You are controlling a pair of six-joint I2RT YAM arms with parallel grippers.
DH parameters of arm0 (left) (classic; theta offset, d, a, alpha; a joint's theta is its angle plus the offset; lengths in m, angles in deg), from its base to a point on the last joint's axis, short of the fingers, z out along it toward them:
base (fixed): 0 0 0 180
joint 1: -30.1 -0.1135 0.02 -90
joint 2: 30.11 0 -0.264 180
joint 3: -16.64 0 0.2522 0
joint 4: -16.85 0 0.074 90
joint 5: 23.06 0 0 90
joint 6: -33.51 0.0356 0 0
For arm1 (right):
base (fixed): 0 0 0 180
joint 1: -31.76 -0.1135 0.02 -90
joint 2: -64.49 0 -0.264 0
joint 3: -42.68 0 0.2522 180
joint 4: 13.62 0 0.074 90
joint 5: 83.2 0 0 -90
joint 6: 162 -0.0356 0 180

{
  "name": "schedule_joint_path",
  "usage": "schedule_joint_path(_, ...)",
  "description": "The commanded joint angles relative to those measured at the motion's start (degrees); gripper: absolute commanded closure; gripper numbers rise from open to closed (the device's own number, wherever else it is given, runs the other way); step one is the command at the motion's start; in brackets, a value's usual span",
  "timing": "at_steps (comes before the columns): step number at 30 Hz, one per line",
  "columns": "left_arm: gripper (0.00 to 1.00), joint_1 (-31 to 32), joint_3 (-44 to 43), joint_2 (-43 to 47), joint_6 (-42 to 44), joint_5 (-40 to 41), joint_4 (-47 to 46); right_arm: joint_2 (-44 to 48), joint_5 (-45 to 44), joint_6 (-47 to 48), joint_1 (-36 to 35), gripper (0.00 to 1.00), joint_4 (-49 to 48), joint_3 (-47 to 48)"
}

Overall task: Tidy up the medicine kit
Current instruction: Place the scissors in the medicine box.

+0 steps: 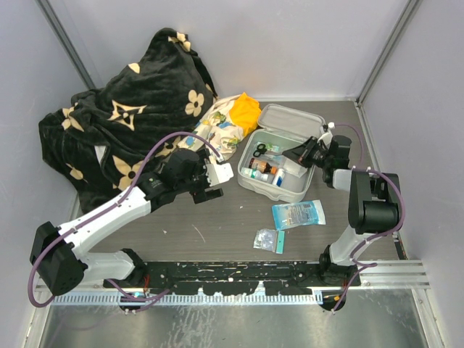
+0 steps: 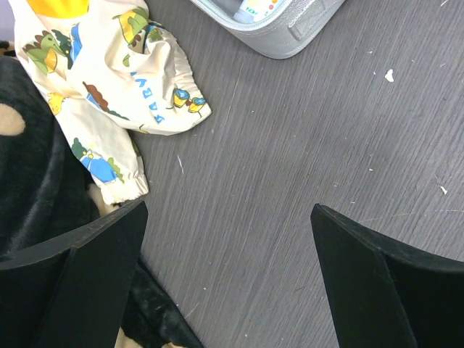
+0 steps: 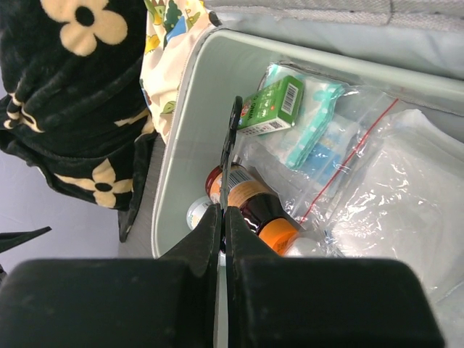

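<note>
The medicine kit [image 1: 296,191] lies open at the middle right of the table, its lid [image 1: 291,118] tipped back. Inside are a brown bottle [image 3: 261,212], a green box [image 3: 272,106] and clear zip bags [image 3: 384,196]. My right gripper [image 1: 303,153] reaches into the kit and is shut on the blades of a pair of black-handled scissors [image 1: 259,151], seen edge-on in the right wrist view as scissors [image 3: 232,138]. My left gripper [image 1: 216,181] hovers left of the kit, open over bare table, with nothing between its fingers [image 2: 94,268]. The kit's corner [image 2: 290,32] shows at the top of that view.
A blue-printed packet [image 1: 298,214] and a smaller packet [image 1: 266,240] lie on the table in front of the kit. A floral-and-orange cloth bundle [image 1: 230,122] sits just left of the kit, against a large black blanket [image 1: 123,123]. Walls close in left, right and behind.
</note>
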Motion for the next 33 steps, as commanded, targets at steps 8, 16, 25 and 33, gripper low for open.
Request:
schedule_joint_path(8,0.02,0.0,0.3,0.2,-0.5,0.3,-3.5,1.1,-2.2,6.2,-0.6,0.76,4.5,1.7)
schedule_joint_path(16,0.02,-0.1,0.6,0.9,-0.5,0.3,-3.5,1.9,-2.9,9.0,-0.5,0.62,8.6,4.0)
schedule_joint_path(25,0.02,0.0,0.7,1.5,-0.5,0.4,-3.4,4.4,-6.0,15.5,-0.5,0.50,14.1,6.6)
schedule_joint_path(33,0.02,-0.1,0.9,1.8,-0.7,1.2,-3.6,8.0,-6.8,21.4,-0.5,0.43,19.0,10.0)
